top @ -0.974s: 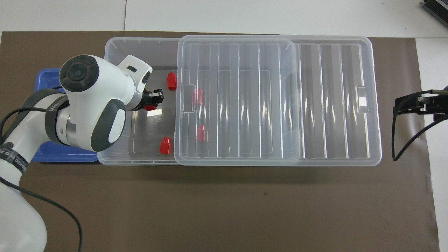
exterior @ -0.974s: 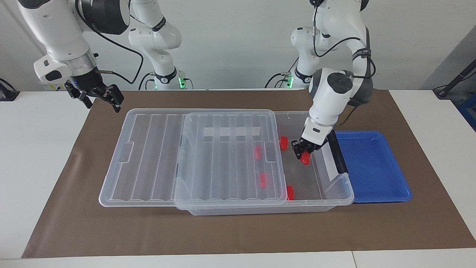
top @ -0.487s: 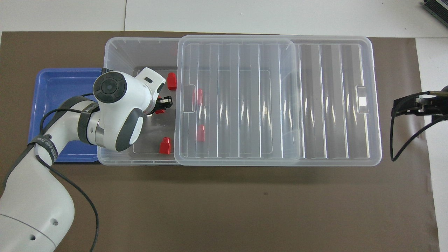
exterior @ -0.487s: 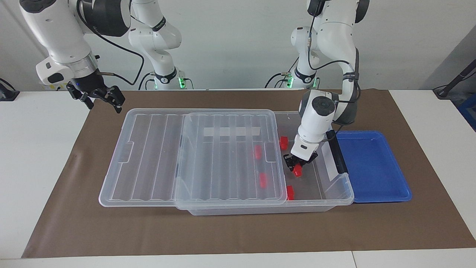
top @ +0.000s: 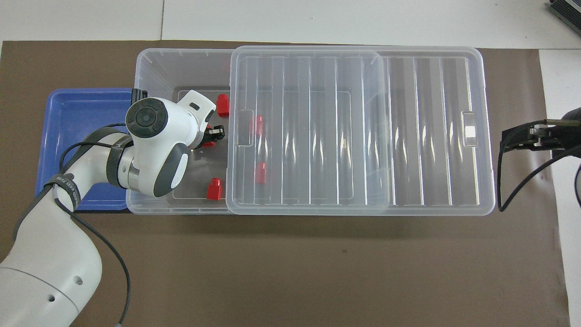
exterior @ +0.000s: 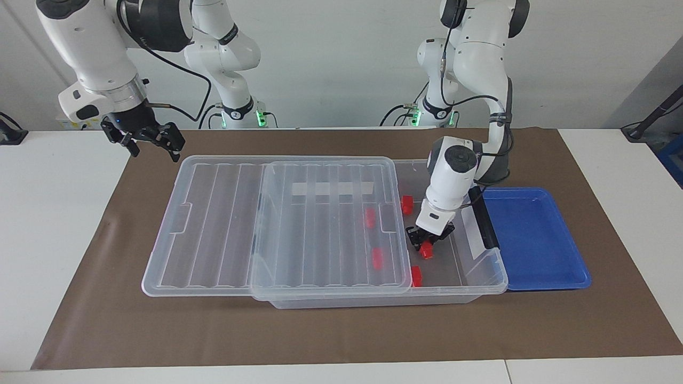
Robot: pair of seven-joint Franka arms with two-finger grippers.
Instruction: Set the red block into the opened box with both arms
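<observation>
Left gripper (exterior: 425, 242) low inside opened box (exterior: 480, 266), in its uncovered end by blue tray (exterior: 539, 240); red block (exterior: 426, 250) between its fingers, whether gripped or released cannot tell. Clear lid (exterior: 277, 224) covers rest of box. Right gripper (exterior: 148, 140) waits, fingers apart, over brown mat (exterior: 341, 330) at right arm's end.

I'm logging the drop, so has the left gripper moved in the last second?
Yes. The left gripper, with a small red plastic block, has come down inside the large clear plastic box, away from its black handle.

White arms (exterior: 461, 176), grey bands, black cables
</observation>
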